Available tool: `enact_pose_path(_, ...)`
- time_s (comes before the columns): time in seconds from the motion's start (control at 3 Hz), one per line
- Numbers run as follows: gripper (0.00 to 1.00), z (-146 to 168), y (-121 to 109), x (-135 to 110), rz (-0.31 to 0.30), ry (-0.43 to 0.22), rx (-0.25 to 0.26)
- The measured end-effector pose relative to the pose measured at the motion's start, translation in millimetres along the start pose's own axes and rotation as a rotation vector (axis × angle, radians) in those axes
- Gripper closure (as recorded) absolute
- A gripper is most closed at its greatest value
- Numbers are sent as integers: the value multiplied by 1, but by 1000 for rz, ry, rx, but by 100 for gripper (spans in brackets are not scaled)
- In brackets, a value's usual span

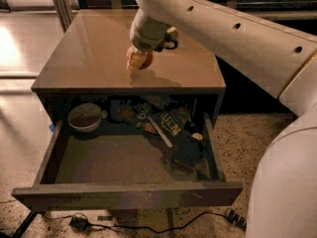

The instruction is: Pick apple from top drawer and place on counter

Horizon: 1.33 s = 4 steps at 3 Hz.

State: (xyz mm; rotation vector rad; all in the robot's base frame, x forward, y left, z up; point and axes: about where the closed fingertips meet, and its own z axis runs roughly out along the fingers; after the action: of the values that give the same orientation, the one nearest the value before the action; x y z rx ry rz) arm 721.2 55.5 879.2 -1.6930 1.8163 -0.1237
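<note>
Single-arm grasp over an open drawer. The white arm (223, 33) hides the upper part of the gripper (138, 61), whose jaws are clenched on the apple (147, 60); only its red flank shows. Directly beneath the jaws lies the glossy tan table (89, 58), carrying their shadow; whether the fruit touches it cannot be told. Speckled floor (237, 133) lies around. Below the jaws the top drawer (129, 196) stands open, with a bowl (85, 117) to their lower left and indistinct dark clutter (168, 128) to their lower right.
</note>
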Motion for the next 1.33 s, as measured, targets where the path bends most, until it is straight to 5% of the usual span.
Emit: enact_pose_path(1.33,100,16,32,-8,-221,51,-217)
